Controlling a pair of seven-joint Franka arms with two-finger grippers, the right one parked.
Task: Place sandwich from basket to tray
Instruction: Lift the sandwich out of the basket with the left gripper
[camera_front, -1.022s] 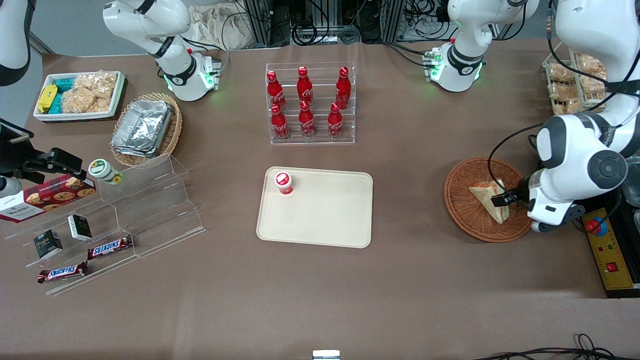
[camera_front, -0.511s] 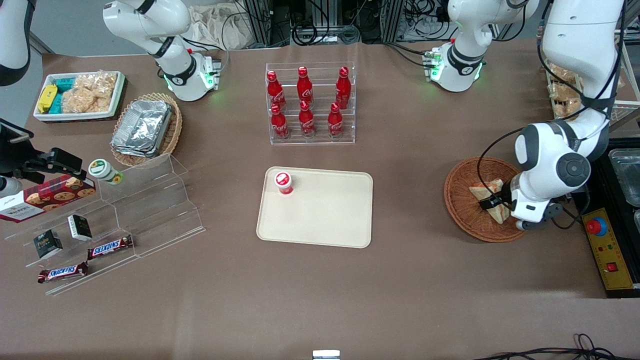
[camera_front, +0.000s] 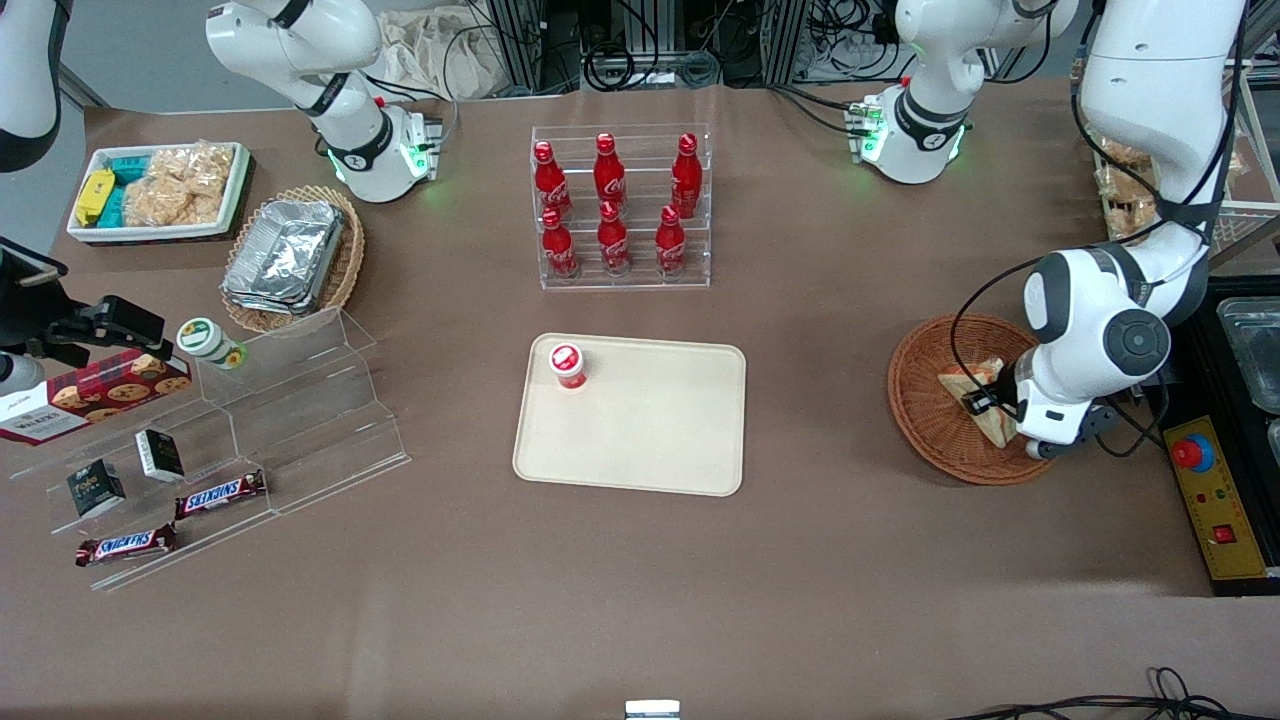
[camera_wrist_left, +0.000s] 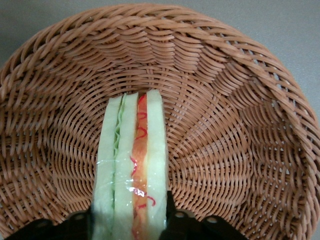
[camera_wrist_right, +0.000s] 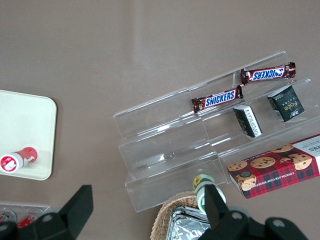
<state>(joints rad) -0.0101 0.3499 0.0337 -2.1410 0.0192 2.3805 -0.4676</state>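
In the basket (camera_wrist_left: 235, 100), gripper (camera_wrist_left: 131, 220) straddling the upright sandwich (camera_wrist_left: 131, 165)

Your gripper (camera_front: 985, 400) is black, down in the reddish-brown woven basket (camera_wrist_left: 235, 125). You see the sandwich (camera_wrist_left: 131, 170) as pale white bread with green and red-orange stripes along its cut edge. The tray (camera_front: 650, 440) is plain cream-beige, on a brown table (camera_front: 640, 600).
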